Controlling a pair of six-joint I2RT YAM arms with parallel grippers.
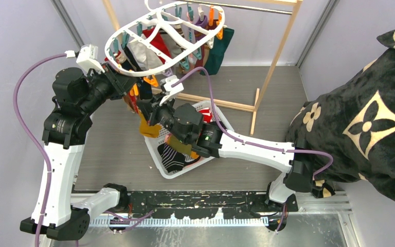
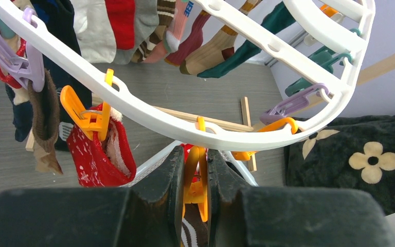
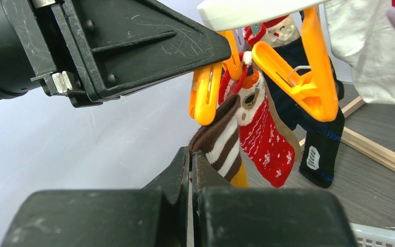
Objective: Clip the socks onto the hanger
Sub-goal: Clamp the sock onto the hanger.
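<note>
Left gripper (image 2: 195, 157) pinches 1 orange peg (image 2: 193, 188) under the hanger (image 2: 149, 116); right gripper (image 3: 191, 159) clamps a striped sock (image 3: 221, 146), peg just above it.

Lab test cell: plain pale walls (image 1: 10, 31), grey tabletop (image 1: 113, 149), aluminium mounting rail (image 1: 185, 220), staged wooden rack (image 1: 280, 56).

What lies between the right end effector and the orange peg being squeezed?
A brown-and-white striped sock, gripped by the right end effector, reaching the orange peg; the right wrist view shows it.

White mesh basket (image 1: 155, 156) near wooden rack frame (image 1: 277, 55); black flower-marked blanket (image 1: 357, 121) at right.
</note>
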